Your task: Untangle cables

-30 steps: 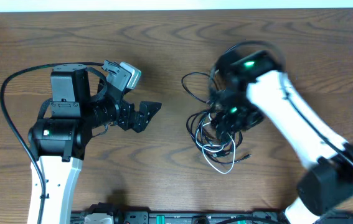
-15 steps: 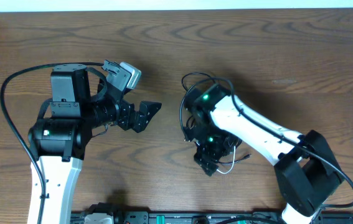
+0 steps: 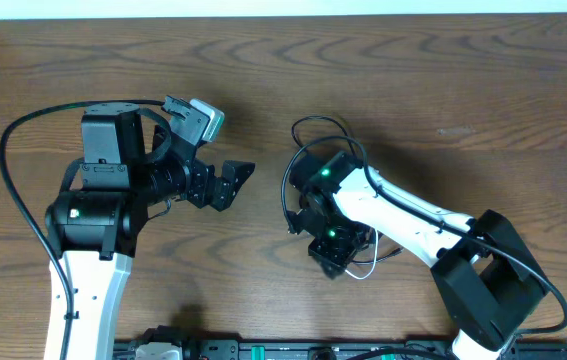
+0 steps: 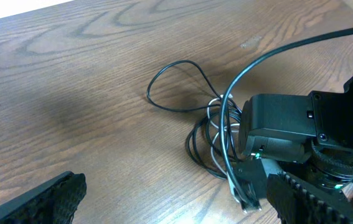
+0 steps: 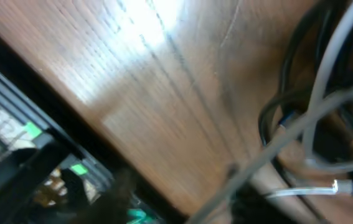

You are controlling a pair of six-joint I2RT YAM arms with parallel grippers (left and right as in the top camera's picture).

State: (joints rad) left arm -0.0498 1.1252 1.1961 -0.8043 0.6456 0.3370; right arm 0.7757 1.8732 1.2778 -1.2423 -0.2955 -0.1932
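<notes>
The cables lie in a loose tangle on the wooden table, mostly beneath the right gripper. The tangle's long axis runs from the far side of the table toward the robot's side. One thin black loop reaches out beyond the right gripper, pointing to the far edge. A white strand curls out on the near side. In the blurred right wrist view a pale cord crosses black ones right below the camera. The right gripper hangs just over the heap, perhaps touching it; its fingers are partly apart, though I cannot tell whether they are moving. The left gripper hovers well apart from the right gripper, facing it, fingers spread wide and holding nothing.
</notes>
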